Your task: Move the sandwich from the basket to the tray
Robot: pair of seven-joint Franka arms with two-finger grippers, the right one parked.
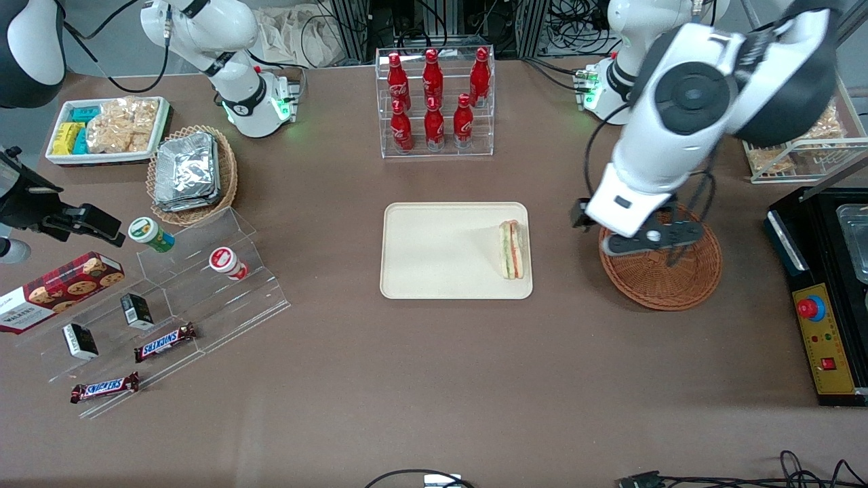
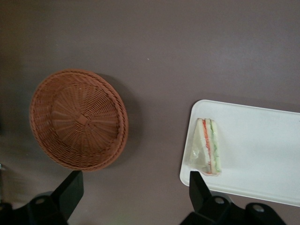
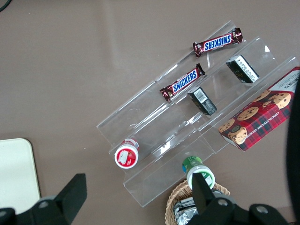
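The sandwich, a wrapped white-bread wedge with green and red layers, lies on the cream tray, by the tray edge nearest the working arm's end. The reddish-brown wicker basket stands beside the tray and holds nothing. My gripper hangs well above the table, over the basket's edge nearest the tray. Its fingers are open and wide apart, with only bare tabletop between them.
A clear rack of red bottles stands farther from the front camera than the tray. A black control box sits at the working arm's end. A tan basket of foil packets and a clear snack stand lie toward the parked arm's end.
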